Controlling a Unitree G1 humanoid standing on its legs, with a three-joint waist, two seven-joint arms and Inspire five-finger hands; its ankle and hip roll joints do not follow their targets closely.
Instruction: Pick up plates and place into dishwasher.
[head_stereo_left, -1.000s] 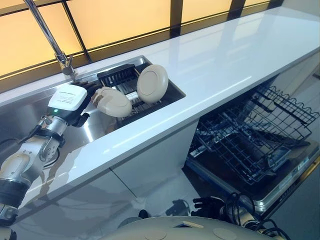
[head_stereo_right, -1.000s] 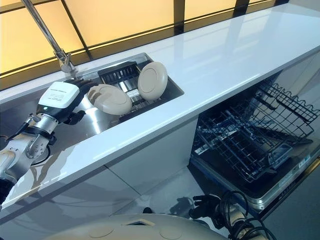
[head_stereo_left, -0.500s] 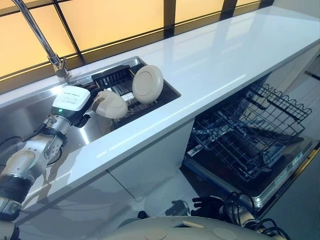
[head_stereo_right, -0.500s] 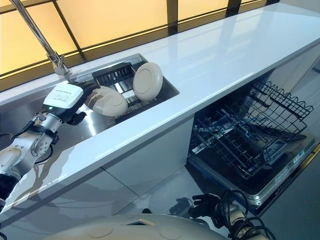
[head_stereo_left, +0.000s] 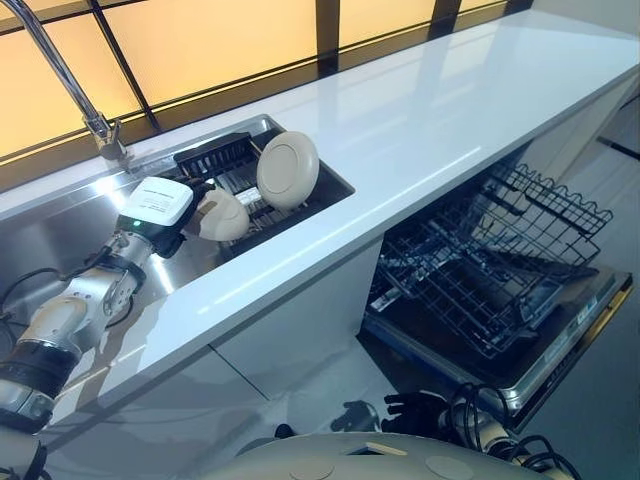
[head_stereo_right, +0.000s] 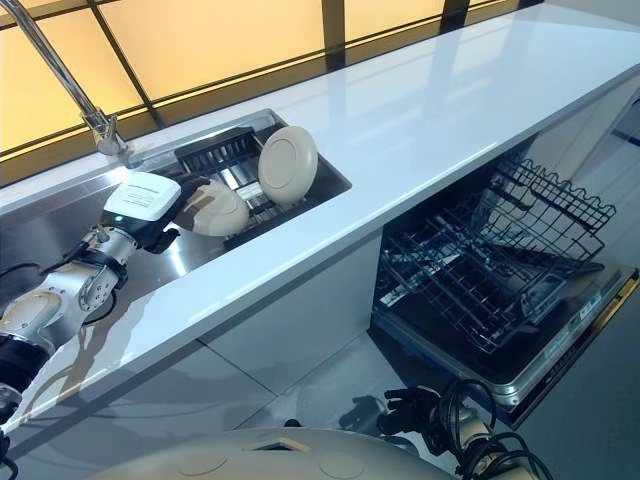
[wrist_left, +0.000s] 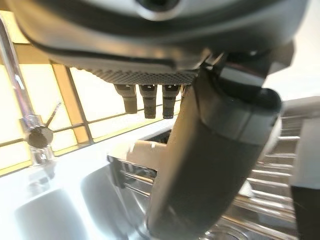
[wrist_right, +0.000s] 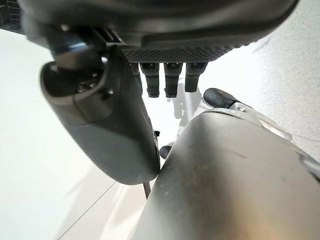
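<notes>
**Left hand at tilted plate in sink rack; dishwasher open, rack out**

Left hand (head_stereo_left: 190, 205) reaches into the sink (head_stereo_left: 60, 225), fingers at the near-left edge of the tilted plate (head_stereo_left: 222, 214). The fingers are hidden behind the wrist housing and the plate, so cannot tell if they grip it or just touch. In the left wrist view the fingers (wrist_left: 145, 102) show as short stubs and the thumb (wrist_left: 210, 165) stands out big in front; grip is still unclear.

Tilted plate is cream, leaning in the dark dish rack (head_stereo_left: 235, 165) at the right end of the sink. Upright plate (head_stereo_left: 287, 169) stands on edge just right of it, near or touching; contact not clear. Faucet (head_stereo_left: 60, 80) rises at the far left behind the sink.

White countertop (head_stereo_left: 450, 110) runs to the right of the sink, bare and open. The sink's right wall sits close to the upright plate. Under the counter on the right the dishwasher door (head_stereo_left: 540, 350) is folded down, with the wire lower rack (head_stereo_left: 490, 270) pulled out over it.

Right hand (wrist_right: 165, 75) shows in its wrist view over pale floor, fingers as short stubs, thumb (wrist_right: 107, 120) out, nothing in it; cannot tell how far open.
</notes>
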